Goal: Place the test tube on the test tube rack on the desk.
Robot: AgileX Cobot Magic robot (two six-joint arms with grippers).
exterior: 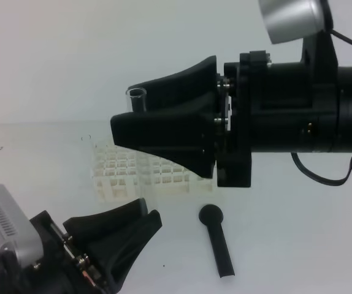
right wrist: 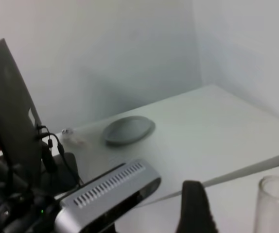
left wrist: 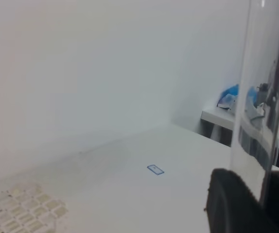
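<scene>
Well, the test tube (exterior: 136, 98) is hard to see: only its clear top rim pokes out above the right gripper (exterior: 122, 110), whose fingers stand wide apart around it. Up close, the left gripper (exterior: 150, 212) has broad fingers pinching the tube's lower part. The big black fingers hide part of the test tube rack (exterior: 121, 168) on the desk (exterior: 286, 233).

You have a black round-headed tool (exterior: 217, 240) lying flat just right of the left fingers (exterior: 127, 225) and below the right fingers (exterior: 164, 131). Beyond the left fingers you see a small blue-outlined label (left wrist: 155, 169) and, farther off, a side table (left wrist: 217, 116) carrying blue clutter (left wrist: 228, 98). Past the right fingers sit a grey oval object (right wrist: 129, 130), a dark upright panel (right wrist: 10, 111) and black cables (right wrist: 57, 155).
</scene>
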